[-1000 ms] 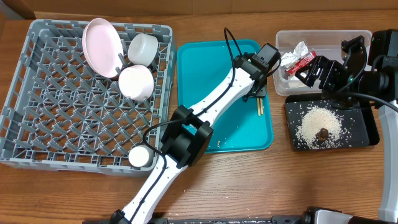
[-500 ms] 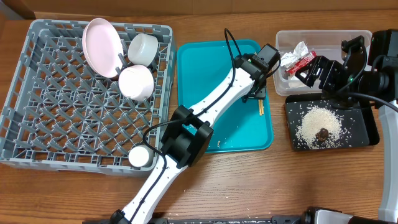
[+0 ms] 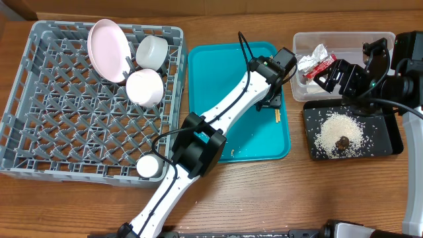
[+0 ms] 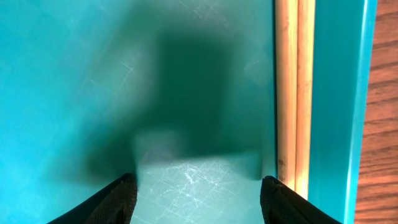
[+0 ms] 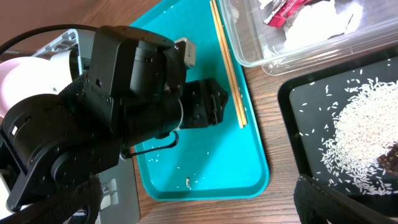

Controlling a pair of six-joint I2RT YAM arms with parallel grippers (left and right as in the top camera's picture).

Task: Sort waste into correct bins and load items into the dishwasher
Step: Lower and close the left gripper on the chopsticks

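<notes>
Wooden chopsticks (image 4: 292,93) are lying side by side on the teal tray (image 3: 225,132), close against the inside of its right wall. Their long axis is running parallel with that wall, from the far part of the tray toward the near part. In the overhead view only their short near end and a bit of their far end are showing; the rest is being covered by the left arm's head. The right wrist view is cutting off their far tips at its top edge.

The left gripper (image 4: 199,196) is hovering low over the tray floor with its jaws standing apart and only bare teal between them. One fingertip (image 4: 280,199) is sitting just beside the chopsticks, and whether it is touching them cannot be told. Its own shadow is darkening the blurred floor.

The right gripper (image 5: 205,199) is hanging with its jaws spread wide and empty, over the bench near the clear tub (image 3: 344,39) and the black tray (image 3: 390,142). The crumpled wrapper (image 3: 316,63) is lying in the tub; rice (image 3: 340,129) and a brown lump (image 3: 342,141) are lying on the black tray.
</notes>
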